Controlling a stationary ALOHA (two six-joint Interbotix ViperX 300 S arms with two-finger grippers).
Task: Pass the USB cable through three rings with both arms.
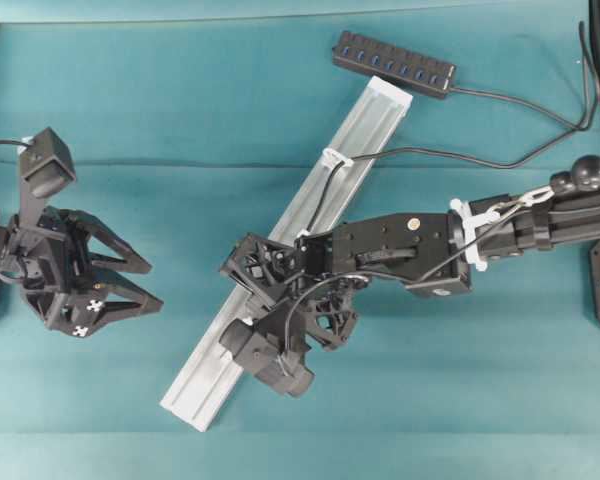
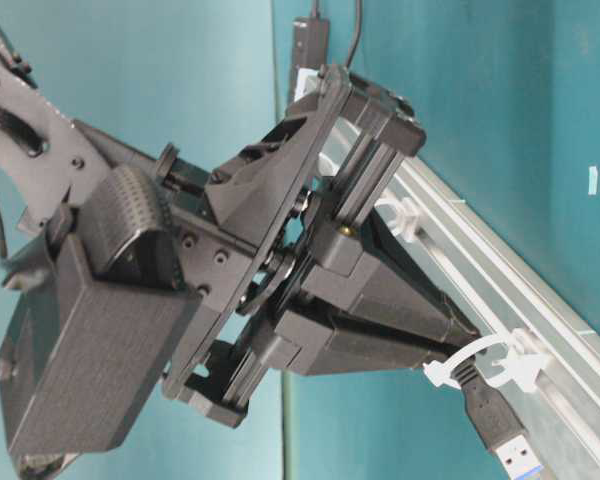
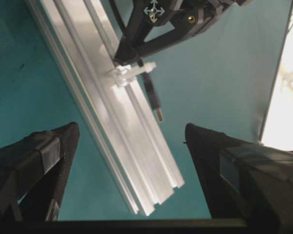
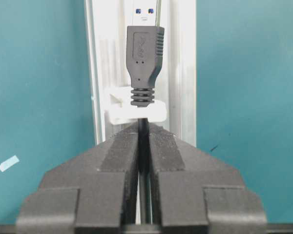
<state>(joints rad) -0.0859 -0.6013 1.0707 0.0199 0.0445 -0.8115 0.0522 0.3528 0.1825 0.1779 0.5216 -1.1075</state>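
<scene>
A: What did the right black skeletal gripper point(image 4: 143, 141) hold?

B: Its fingers were clamped on the thin black USB cable point(image 4: 143, 127), plug poking through a small white plastic ring point(image 4: 135, 113) on the long silver aluminium rail point(image 1: 280, 265).

A: And the left gripper point(image 1: 138, 285)?

B: Spread wide, holding nothing, well left of the rail. Farther off lay the black multi-port hub point(image 1: 393, 63).

The overhead view looks straight down on the whole teal table point(image 1: 180, 110) from far off. The table-level view sits low and very close beside the silver rail point(image 2: 500, 280), looking along it. The left wrist view looks across the table from some way back at the rail's end. The right wrist view looks close down the rail. All four share the rail.
</scene>
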